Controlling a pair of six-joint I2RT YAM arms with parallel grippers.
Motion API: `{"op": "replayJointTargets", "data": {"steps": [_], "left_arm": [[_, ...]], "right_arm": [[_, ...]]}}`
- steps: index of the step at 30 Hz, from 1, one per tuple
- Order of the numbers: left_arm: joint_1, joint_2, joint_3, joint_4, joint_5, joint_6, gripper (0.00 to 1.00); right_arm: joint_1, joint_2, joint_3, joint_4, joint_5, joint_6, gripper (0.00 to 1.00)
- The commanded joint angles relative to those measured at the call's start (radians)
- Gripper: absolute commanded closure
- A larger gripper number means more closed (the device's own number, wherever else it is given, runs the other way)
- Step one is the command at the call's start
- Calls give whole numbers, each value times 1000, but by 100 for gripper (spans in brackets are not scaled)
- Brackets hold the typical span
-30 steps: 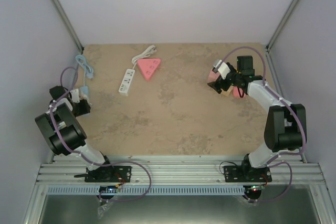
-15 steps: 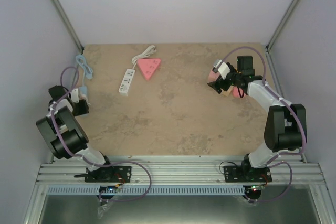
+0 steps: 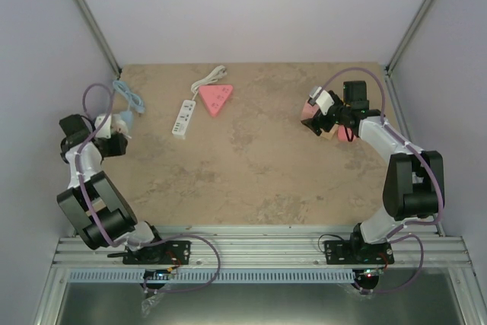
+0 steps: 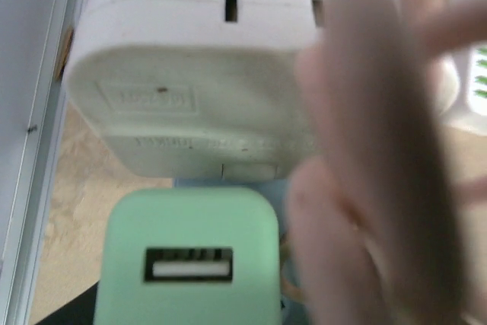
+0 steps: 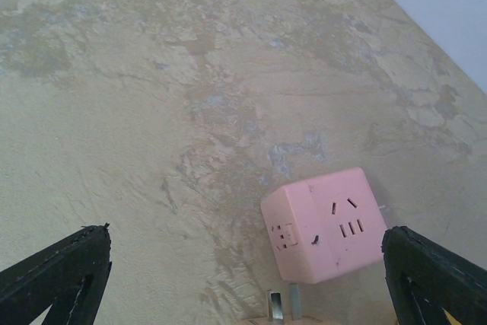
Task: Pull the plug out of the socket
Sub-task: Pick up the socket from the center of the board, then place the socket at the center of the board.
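Where the table [image 3: 251, 180] is viewed from above, the white power strip [image 3: 183, 118] is taken as the reference. The left gripper [image 3: 116, 123] is found well to the left of the strip, at the table's left edge, with a pale white-and-blue object at its tip.

In the left wrist view that object is resolved into a white socket block [image 4: 190, 74] and a mint-green plug [image 4: 186, 256]. The plug is shown directly below the block, their edges meeting, with its USB port turned toward the camera. Whether its prongs are seated in the block cannot be told. One blurred pinkish-tan object is seen overlapping the right part of the block, just beside the plug. The gripper's fingers are mostly hidden, but the left gripper is clamped on something.

A light-blue cable [image 3: 128, 99] is laid from the left gripper toward the far corner, left of the strip. A pink triangular socket [image 3: 216, 99] is placed just beside the strip, on its right.

Well to the right of the strip, the right gripper [image 3: 319, 117] is held released, its jaws spread wide. A pink cube socket [image 5: 323, 226] is seen on the table between its two fingertips and is touched by neither.
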Motion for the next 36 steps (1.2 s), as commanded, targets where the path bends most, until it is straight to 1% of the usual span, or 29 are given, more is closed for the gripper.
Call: {"op": "replayJointTargets", "data": {"steps": [1, 5, 12, 14, 20, 26, 30, 36], "left_arm": [[-34, -56, 91, -42, 180, 81, 91], [-86, -92, 127, -69, 236, 91, 91], [-185, -151, 193, -56, 232, 32, 98], [-188, -161, 222, -41, 237, 2, 100], [-189, -175, 300, -5, 247, -61, 100], [-191, -170, 350, -6, 263, -77, 100], [-191, -165, 330, -32, 266, -47, 100], [-192, -199, 212, -52, 250, 48, 100]], "right_arm": [[-1, 2, -7, 15, 7, -9, 2], [-1, 2, -8, 14, 9, -9, 2], [-4, -1, -10, 17, 13, -11, 2], [-5, -2, -10, 17, 13, -11, 2], [-6, -4, -10, 18, 12, -11, 2], [-7, -4, -10, 18, 11, -11, 2], [-9, -7, -12, 18, 11, -11, 2], [-11, -2, -12, 19, 10, -11, 2]]}}
